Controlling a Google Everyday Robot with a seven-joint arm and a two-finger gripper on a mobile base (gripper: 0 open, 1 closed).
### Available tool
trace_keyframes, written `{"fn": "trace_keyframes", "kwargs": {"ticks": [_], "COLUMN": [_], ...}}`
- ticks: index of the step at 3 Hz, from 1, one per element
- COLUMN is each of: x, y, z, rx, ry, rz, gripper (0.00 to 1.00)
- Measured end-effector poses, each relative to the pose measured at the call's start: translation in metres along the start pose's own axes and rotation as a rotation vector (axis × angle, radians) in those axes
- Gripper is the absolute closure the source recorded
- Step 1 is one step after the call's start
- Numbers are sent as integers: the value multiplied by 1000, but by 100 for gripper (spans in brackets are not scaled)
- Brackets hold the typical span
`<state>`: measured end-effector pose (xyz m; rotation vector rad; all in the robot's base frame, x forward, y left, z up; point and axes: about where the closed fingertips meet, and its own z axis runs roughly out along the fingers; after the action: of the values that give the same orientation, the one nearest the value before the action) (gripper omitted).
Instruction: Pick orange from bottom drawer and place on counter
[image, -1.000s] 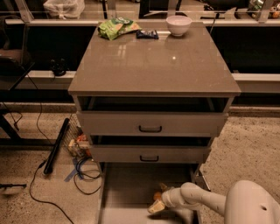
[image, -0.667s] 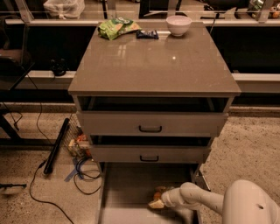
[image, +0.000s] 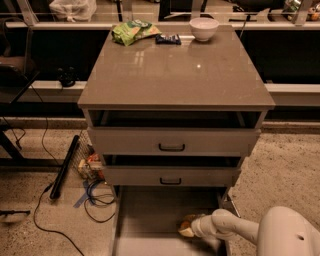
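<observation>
The bottom drawer is pulled out at the foot of the cabinet, a long shallow grey tray. My gripper reaches into it from the lower right and sits low over the floor near the drawer's right rail. A small orange-brown round shape, the orange, shows right at the gripper's tip, partly hidden by it. I cannot tell whether it is held or only touched. The counter is the glossy grey-brown top slab of the cabinet.
On the counter's back edge lie a green snack bag, a dark wrapped bar and a white bowl. Two grey drawers with black handles stand slightly open above. Cables and a black bar lie on the floor to the left.
My gripper has shifted slightly toward the bottom drawer's right side, staying at the orange. Nothing else has moved.
</observation>
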<state>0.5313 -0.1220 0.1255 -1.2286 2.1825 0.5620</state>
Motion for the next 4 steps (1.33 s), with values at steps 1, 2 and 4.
{"fn": "trace_keyframes", "kwargs": {"ticks": [1,2,4], "x": [-11,-26,-47], "y": [-5,-21,-17], "z": [-38,-105,-183], "rx": [-2,29,-16], "ry": [-68,-221,-408], "rz": [-40,-83,-163], "gripper": [100,100,100]}}
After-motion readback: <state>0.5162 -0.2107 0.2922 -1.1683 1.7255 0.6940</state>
